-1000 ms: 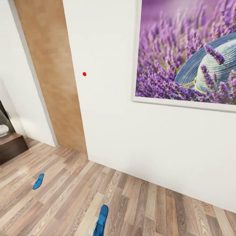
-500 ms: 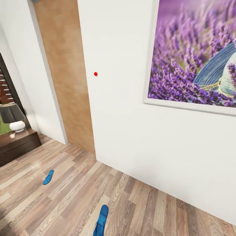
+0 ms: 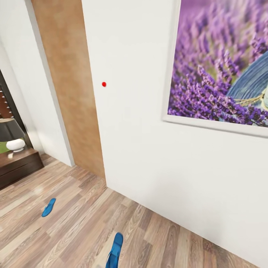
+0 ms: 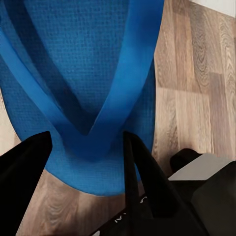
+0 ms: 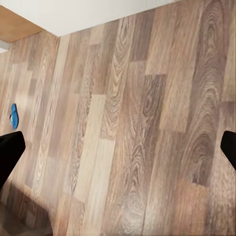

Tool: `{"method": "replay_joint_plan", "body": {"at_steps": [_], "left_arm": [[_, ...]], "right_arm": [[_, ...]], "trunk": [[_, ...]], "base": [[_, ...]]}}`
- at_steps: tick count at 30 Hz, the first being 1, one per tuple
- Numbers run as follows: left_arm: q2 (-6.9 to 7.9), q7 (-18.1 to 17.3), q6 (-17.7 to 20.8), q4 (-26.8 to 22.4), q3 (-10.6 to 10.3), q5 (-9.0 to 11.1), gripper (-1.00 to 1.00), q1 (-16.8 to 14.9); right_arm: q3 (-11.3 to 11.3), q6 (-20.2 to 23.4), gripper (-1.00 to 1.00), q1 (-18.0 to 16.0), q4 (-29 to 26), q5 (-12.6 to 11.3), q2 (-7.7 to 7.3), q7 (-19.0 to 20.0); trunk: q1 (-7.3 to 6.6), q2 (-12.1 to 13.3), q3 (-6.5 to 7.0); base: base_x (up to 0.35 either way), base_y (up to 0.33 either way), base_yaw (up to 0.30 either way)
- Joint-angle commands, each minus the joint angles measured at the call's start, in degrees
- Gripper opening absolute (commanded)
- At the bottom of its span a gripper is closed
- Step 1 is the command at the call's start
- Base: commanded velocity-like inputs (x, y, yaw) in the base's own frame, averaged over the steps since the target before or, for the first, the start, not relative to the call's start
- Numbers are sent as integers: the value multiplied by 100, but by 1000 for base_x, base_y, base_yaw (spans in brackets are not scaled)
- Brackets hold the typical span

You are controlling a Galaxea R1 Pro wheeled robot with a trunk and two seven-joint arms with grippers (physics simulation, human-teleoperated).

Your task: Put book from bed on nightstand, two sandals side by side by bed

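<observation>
One bright blue sandal (image 3: pixel 114 251) hangs at the bottom middle of the head view, above the wood floor. In the left wrist view this sandal (image 4: pixel 83 64) looms large, strap side up, with my left gripper (image 4: pixel 86 142) shut on its rounded end between the two black fingers (image 4: pixel 24 167). The second sandal (image 3: pixel 48 207) lies flat on the floor to the left, seen small in the right wrist view (image 5: pixel 14 115). My right gripper (image 5: pixel 118 147) is open over bare planks, holding nothing. A dark brown nightstand (image 3: pixel 18 167) stands at the far left. The book and the bed are out of view.
A white wall with the lavender picture (image 3: pixel 223 63) stands close ahead. Left of it is a brown door (image 3: pixel 67 93). A lamp (image 3: pixel 11 136) with a dark shade sits on the nightstand. Wood-plank floor (image 3: pixel 74 223) stretches to the left.
The whole head view has swung left, then slightly back right, so the camera has moved. The held sandal keeps its place in the picture.
</observation>
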Motion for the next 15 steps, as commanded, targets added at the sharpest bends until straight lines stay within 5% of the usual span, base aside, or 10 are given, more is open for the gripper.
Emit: {"method": "replay_joint_plan", "body": {"at_steps": [1, 8, 15], "left_arm": [[-1, -16, -33, 12, -43, 44, -100, -6], [-2, -16, -33, 12, -43, 44, -100, -6], [-3, -16, -33, 12, -43, 44, -100, -6]], "right_arm": [[-5, 11, 100, -4, 8, -36, 0, 28], [-5, 11, 100, -6, 16, -36, 0, 20], [-5, 11, 100, -3, 17, -36, -1, 19]], "trunk": [[3, -4, -6], [3, -4, -6], [3, -4, -6]], "base": [[275, -145, 1], [220, -133, 165], [36, -29, 284]]}}
